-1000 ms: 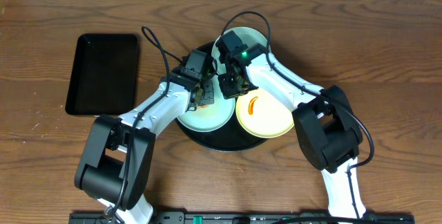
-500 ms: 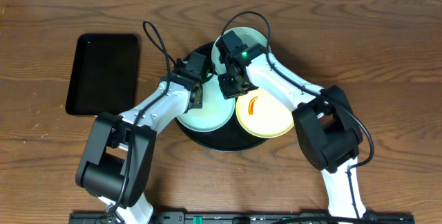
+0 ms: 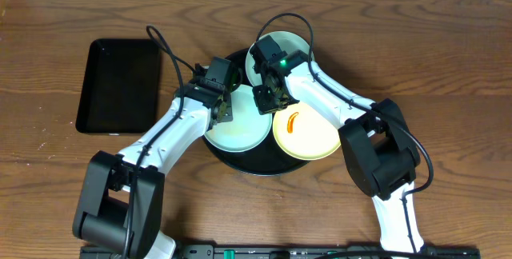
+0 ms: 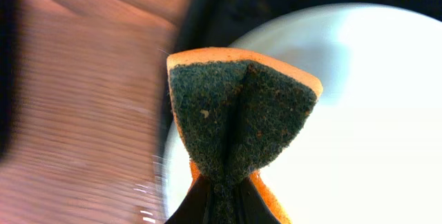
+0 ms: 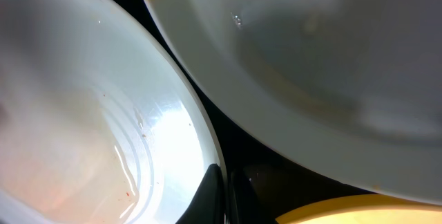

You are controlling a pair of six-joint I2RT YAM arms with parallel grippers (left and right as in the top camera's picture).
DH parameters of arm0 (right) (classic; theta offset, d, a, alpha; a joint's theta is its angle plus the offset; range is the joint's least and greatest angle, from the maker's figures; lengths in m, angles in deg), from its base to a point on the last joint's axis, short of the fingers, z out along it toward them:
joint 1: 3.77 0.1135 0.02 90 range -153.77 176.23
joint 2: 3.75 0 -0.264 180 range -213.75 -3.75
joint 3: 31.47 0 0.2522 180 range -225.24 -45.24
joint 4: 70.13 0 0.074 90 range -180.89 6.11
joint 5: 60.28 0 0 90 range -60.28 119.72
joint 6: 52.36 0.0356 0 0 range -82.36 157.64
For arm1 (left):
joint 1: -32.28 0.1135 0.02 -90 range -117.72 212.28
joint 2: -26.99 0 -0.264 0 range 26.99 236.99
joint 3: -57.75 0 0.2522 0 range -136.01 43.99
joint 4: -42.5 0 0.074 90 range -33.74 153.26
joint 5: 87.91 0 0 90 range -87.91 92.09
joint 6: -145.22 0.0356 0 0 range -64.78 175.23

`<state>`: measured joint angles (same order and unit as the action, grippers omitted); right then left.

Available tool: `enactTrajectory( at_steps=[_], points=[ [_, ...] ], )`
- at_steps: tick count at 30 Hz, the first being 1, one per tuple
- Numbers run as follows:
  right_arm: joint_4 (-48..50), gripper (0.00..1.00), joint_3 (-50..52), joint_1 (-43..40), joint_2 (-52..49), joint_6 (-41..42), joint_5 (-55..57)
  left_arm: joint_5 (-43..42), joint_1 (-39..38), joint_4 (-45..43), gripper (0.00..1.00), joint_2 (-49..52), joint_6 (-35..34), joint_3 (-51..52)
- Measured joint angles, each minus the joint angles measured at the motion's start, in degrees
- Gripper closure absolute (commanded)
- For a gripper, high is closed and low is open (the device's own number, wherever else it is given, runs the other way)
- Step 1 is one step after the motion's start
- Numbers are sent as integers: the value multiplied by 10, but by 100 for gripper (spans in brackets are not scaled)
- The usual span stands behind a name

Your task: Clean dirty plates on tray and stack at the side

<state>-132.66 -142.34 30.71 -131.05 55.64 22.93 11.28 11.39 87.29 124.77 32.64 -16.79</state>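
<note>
Left gripper (image 4: 219, 200) pinches folded sponge (image 4: 238, 113) over mint plate (image 4: 373, 120).

Top-down overhead, wrists close over tray (image 3: 242, 163)

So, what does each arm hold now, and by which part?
The left jaws pinch the sponge at its folded lower end. The right jaws are shut, with the mint plate's rim between them.

pale yellow plate (image 3: 310, 137) with orange smear (image 3: 293, 121), glossy black tray (image 3: 254, 167)
</note>
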Motion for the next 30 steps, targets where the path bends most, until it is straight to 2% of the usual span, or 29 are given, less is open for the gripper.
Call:
enactTrajectory(
  at_steps=[6, 11, 30],
  points=[
    [0, 99, 0, 0, 0, 0, 0, -101, 0, 0, 92, 13, -52, 0],
    [0, 99, 0, 0, 0, 0, 0, -134, -1, 2, 92, 23, -63, 0],
    [0, 99, 0, 0, 0, 0, 0, -74, -4, 30, 92, 61, -4, -5]
  ],
)
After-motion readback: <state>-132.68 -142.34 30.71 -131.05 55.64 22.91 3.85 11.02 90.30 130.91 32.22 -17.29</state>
